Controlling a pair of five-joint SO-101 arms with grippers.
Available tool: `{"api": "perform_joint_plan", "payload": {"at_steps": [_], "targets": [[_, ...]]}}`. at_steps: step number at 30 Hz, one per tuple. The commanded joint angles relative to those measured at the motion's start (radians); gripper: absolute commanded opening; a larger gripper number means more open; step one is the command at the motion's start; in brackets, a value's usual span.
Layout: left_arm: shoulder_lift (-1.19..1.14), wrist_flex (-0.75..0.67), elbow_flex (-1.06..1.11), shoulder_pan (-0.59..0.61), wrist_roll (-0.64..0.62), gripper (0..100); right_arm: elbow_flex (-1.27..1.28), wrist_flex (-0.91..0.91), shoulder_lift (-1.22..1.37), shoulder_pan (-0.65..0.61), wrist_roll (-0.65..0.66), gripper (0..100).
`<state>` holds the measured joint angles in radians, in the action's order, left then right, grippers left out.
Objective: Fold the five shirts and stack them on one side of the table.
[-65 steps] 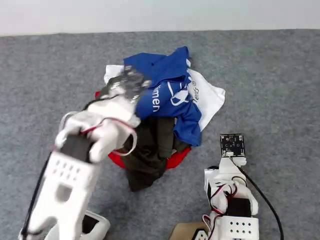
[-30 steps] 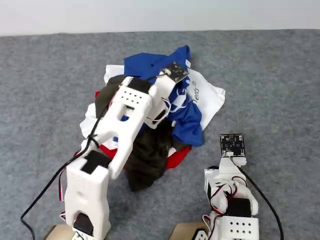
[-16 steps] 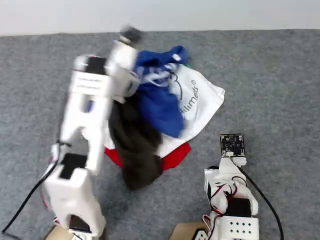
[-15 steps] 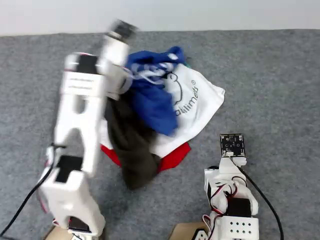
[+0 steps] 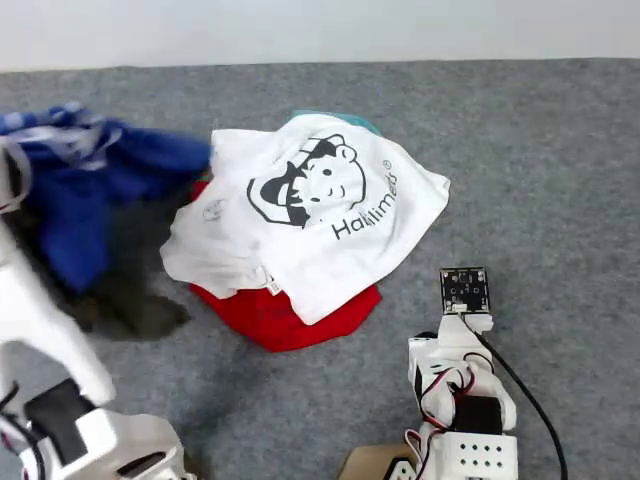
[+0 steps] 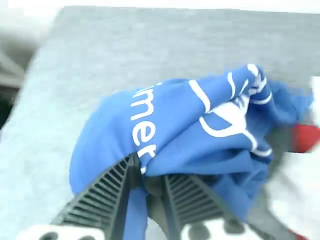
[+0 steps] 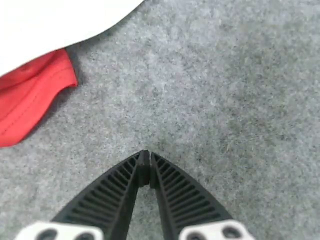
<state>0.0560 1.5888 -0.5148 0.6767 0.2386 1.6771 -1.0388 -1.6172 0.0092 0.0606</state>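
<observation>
White shirt with a cartoon print is lying mid-counter, covering most of a red shirt. Toward the counter's left side, the left end effector is pinching a bunched blue shirt, and a dark shirt is hanging along with it. The right end effector is resting closed and empty over bare counter near the red shirt's edge.

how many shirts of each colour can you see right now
blue shirt: 1
dark shirt: 1
white shirt: 1
red shirt: 1
teal shirt: 1, just an edge behind the white one
total: 5
</observation>
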Motion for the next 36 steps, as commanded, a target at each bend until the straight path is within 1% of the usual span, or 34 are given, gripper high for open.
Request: {"api": "perform_joint_plan", "payload": {"at_steps": [1, 5, 10, 11, 12, 15, 16, 18, 19, 21, 23, 25, 27, 29, 32, 36], "targets": [[0.06, -0.006, -0.041, 0.11, 0.037, 0, 0.012, -0.004, -0.007, -0.008, -0.005, 0.9], [0.032, -0.008, -0.012, 0.14, 0.071, 0, 0.012, -0.004, -0.007, -0.008, -0.005, 0.9], [0.031, -0.003, -0.015, 0.17, 0.071, 1, 0.012, -0.004, -0.007, -0.008, -0.005, 0.9], [0.04, 0.003, -0.015, 0.175, 0.072, 3, 0.012, -0.004, -0.007, -0.008, -0.005, 0.9], [0.052, 0.008, -0.015, 0.176, 0.074, 7, 0.012, -0.004, -0.007, -0.008, -0.005, 0.9], [0.094, 0.014, -0.013, 0.176, 0.068, 24, 0.012, -0.004, -0.007, -0.008, -0.005, 0.9], [0.107, 0.012, -0.015, 0.175, 0.066, 26, 0.012, -0.004, -0.007, -0.008, -0.005, 0.9], [0.137, 0.009, -0.015, 0.166, 0.072, 26, 0.012, -0.004, -0.007, -0.008, -0.005, 0.9], [0.153, 0.008, -0.015, 0.141, 0.074, 26, 0.012, -0.004, -0.007, -0.008, -0.005, 0.9], [0.18, 0.018, -0.012, 0.078, 0.091, 26, 0.012, -0.004, -0.007, -0.008, -0.005, 0.9], [0.198, 0.061, -0.01, -0.015, 0.123, 26, 0.012, -0.004, -0.007, -0.008, -0.005, 0.9], [0.201, 0.123, 0.001, -0.14, 0.13, 26, 0.012, -0.004, -0.007, -0.008, -0.005, 0.9], [0.201, 0.164, 0.058, -0.282, 0.127, 26, 0.012, -0.004, -0.007, -0.008, -0.005, 0.9], [0.201, 0.163, 0.159, -0.417, 0.092, 27, 0.012, -0.004, -0.007, -0.008, -0.005, 0.9], [0.181, 0.141, 0.315, -0.597, 0.086, 28, 0.012, -0.004, -0.007, -0.008, -0.005, 0.9], [0.091, 0.074, 0.426, -0.75, 0.083, 29, 0.012, -0.004, -0.007, -0.008, -0.005, 0.9]]}}
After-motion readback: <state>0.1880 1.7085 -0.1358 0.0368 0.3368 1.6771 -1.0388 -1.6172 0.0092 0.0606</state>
